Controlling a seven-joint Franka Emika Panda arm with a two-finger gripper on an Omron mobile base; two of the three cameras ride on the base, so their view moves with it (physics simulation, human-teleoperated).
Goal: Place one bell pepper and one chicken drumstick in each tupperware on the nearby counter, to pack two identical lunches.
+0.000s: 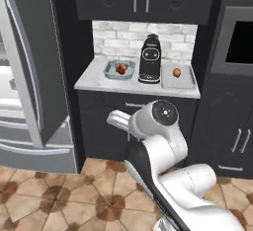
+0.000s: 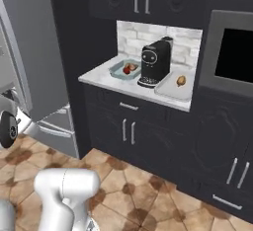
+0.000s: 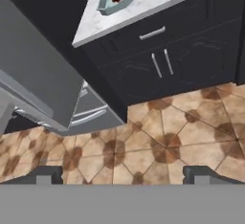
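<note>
Two containers sit on the short marble counter [image 1: 94,79], one on each side of the black coffee machine [image 1: 149,59], which serves here as the landmark. Largest in the scene is the refrigerator [image 1: 29,72], well to the left of the machine, its door swung open, presumably to give access to the remaining food. Next comes the white arm, folded low over the tiled floor in front of the machine and well short of the counter; its gripper [image 3: 123,174] points at the floor, jaws spread wide apart and holding nothing, probably ready for a fresh pickup. Left of the machine, the teal tupperware [image 1: 109,68] holds one red bell pepper [image 1: 120,68] and one chicken drumstick. Right of the machine, the grey tupperware [image 1: 185,81] holds one golden-brown chicken drumstick [image 1: 176,72]. By this reading only one lunch is half packed: the teal box lacks nothing, the grey one a pepper.
</note>
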